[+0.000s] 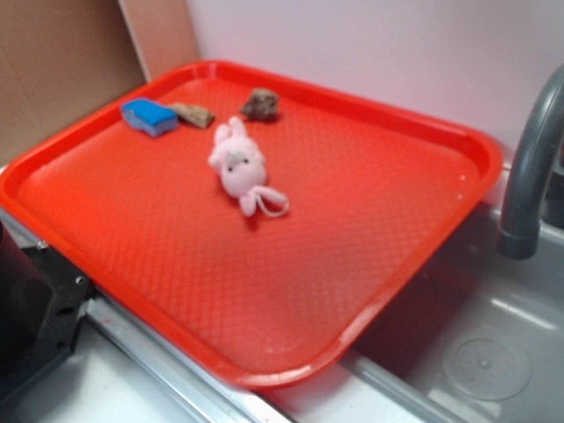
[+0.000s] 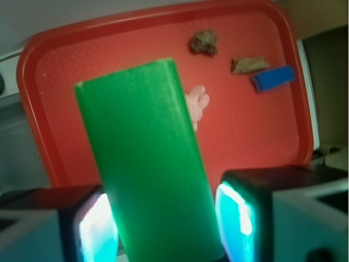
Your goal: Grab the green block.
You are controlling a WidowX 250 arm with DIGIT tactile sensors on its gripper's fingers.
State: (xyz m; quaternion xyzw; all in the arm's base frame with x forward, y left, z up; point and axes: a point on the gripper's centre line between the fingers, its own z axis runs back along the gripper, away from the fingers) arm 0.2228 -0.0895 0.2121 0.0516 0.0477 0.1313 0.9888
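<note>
Already the hand (image 2: 163, 229) is clamped on the green block (image 2: 147, 164), held well above the red tray (image 2: 32, 125); a slack, low grip could let it tip out.

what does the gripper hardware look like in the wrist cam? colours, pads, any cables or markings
The gripper shows as two blocky fingers at the bottom of the wrist view. Outer bodies are dark, nearly black, with paler grey faces toward the lower corners. The inner pads are glossy and translucent, glowing cyan-white. No cables or markings are visible. In the exterior view only a dark, unclear shape sits at the lower left edge.
</note>
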